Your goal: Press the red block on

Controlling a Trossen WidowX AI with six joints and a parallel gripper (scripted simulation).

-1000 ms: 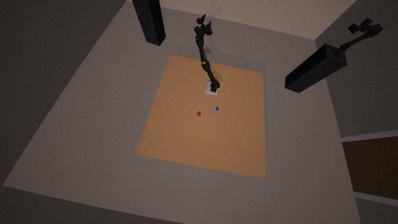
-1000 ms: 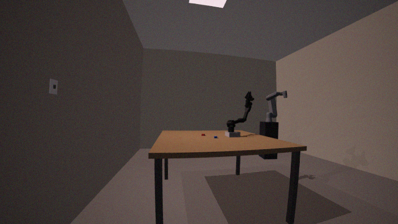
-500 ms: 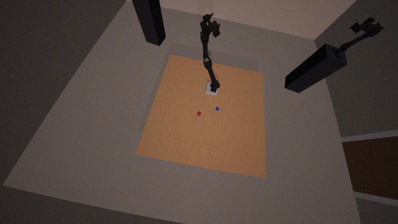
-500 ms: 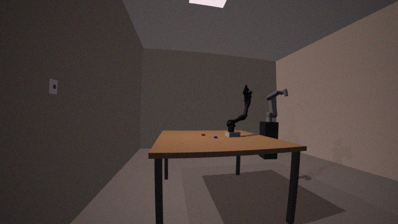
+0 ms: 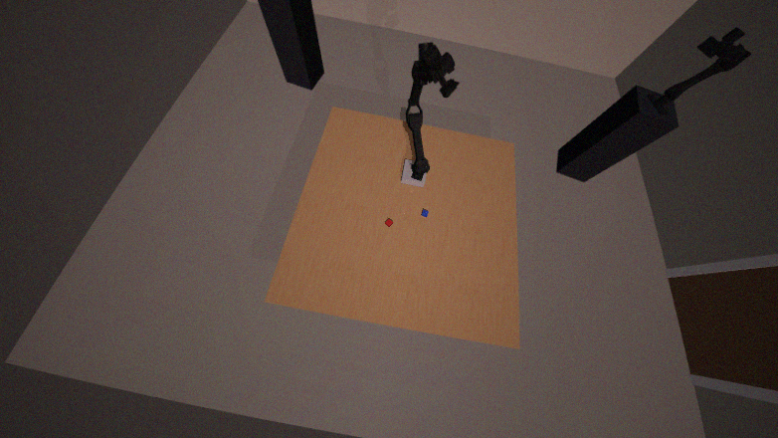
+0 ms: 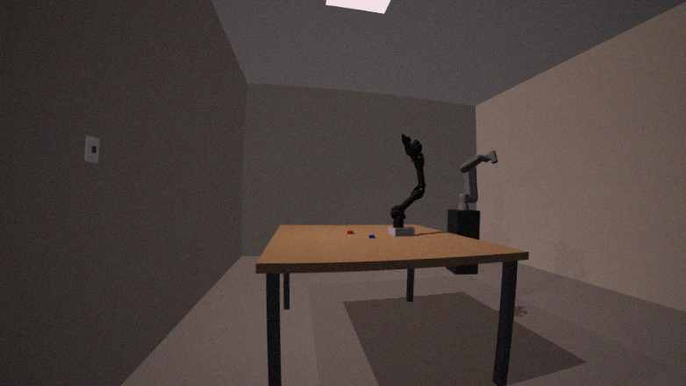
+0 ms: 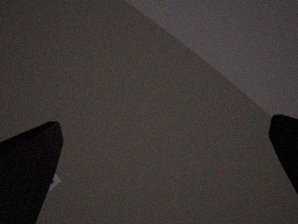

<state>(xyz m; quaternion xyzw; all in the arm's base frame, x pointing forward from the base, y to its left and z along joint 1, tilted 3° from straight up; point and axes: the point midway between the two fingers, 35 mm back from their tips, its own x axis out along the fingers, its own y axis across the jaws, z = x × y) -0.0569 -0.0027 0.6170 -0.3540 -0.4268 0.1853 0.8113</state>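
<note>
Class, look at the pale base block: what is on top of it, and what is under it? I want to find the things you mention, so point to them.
On the pale base block (image 5: 407, 177) (image 6: 402, 232) stands the black arm's foot (image 6: 397, 221). Whatever tabletop lies beneath is covered.

Black arm (image 6: 420, 176) raised above a wooden table (image 6: 335, 252).

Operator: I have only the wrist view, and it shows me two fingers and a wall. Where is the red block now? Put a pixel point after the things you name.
Observer: The red block (image 5: 389, 222) (image 6: 350, 232) lies on the table (image 5: 380, 278) (image 6: 335, 252), as the top view shows.
Operator: Is it already joined with the blue one?
Observer: No, the blue block (image 5: 425, 212) (image 6: 371, 236) lies apart from it, with bare wood between them.
Operator: And how is my gripper placed?
Observer: In the exterior view, the gripper (image 5: 455, 74) (image 6: 410, 139) (image 7: 168, 128) is raised high above the level of the table top.
</note>
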